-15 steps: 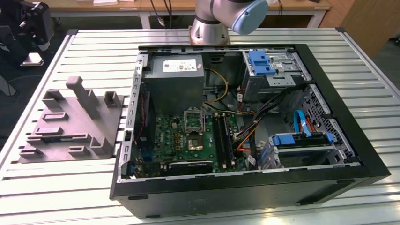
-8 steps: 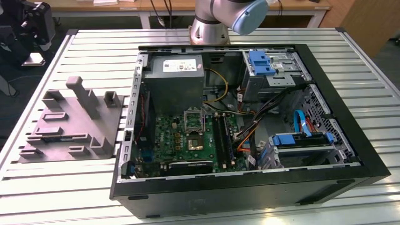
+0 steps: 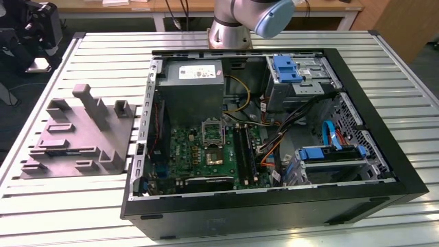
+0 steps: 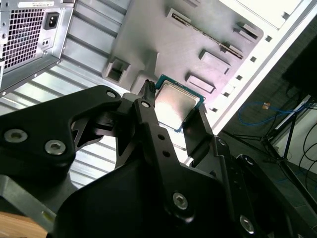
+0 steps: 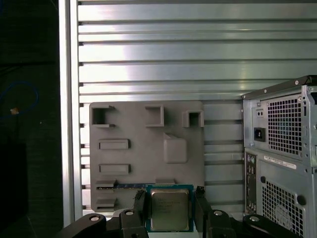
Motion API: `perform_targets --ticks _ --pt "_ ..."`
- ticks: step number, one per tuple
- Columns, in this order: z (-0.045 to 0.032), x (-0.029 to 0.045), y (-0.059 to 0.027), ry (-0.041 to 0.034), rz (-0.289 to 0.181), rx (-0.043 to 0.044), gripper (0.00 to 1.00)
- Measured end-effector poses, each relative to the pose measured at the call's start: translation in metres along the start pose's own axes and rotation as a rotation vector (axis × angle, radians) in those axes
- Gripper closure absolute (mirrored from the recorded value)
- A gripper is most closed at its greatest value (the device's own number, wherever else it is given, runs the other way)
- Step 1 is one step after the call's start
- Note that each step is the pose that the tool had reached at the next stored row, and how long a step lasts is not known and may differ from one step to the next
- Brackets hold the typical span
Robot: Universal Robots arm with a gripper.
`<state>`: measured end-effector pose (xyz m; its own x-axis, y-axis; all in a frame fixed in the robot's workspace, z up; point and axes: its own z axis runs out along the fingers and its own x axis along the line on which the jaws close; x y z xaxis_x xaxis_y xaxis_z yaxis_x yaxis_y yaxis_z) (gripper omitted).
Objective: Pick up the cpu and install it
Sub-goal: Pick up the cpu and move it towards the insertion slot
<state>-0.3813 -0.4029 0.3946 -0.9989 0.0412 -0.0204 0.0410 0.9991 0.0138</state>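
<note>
High above the grey tray (image 5: 148, 148), claw (image 5: 170, 202) tight on the cpu (image 5: 170, 210).

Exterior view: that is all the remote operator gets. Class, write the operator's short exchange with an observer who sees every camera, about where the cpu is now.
Operator: I see the grey tray and the open computer case. Where is the cpu?
Observer: The cpu sits between the jaws of the gripper, which press on two opposite edges.
Operator: Is it lying in the tray?
Observer: It appears not. In the second wrist view it looks raised off the tray, with its silvery top towards the camera.
</note>
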Motion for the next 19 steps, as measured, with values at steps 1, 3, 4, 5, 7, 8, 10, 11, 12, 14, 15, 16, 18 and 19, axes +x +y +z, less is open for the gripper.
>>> perform_targets --ticks 1,3,4,5,7,8,10,11,12,14,15,16,18,19 --pt "0.0000 -0.0003 0.0000 0.0000 0.000 0.0000 0.53" --pt "0.0000 -0.0008 0.0000 0.0000 0.000 0.0000 0.53" --pt "0.0000 -0.0010 0.0001 0.0000 0.000 0.0000 0.53" --pt "0.0000 -0.0013 0.0001 0.0000 0.000 0.0000 0.53" --pt "0.0000 -0.0018 0.0001 0.0000 0.000 0.0000 0.53" --pt "0.0000 -0.0021 0.0001 0.0000 0.000 0.0000 0.53" --pt "0.0000 -0.0026 0.0001 0.0001 0.000 0.0001 0.53" --pt "0.0001 -0.0029 0.0001 0.0000 0.000 0.0000 0.53" --pt "0.0001 -0.0032 0.0001 0.0000 0.000 0.0000 0.53" --pt "0.0001 -0.0040 0.0002 0.0000 0.000 0.0000 0.53" --pt "0.0001 -0.0043 0.0002 -0.0001 0.000 0.0000 0.53" --pt "0.0001 -0.0045 0.0002 -0.0001 0.000 0.0000 0.53" --pt "0.0001 -0.0051 0.0002 0.0000 0.000 0.0001 0.53" --pt "0.0001 -0.0054 0.0002 0.0000 0.000 0.0000 0.53"
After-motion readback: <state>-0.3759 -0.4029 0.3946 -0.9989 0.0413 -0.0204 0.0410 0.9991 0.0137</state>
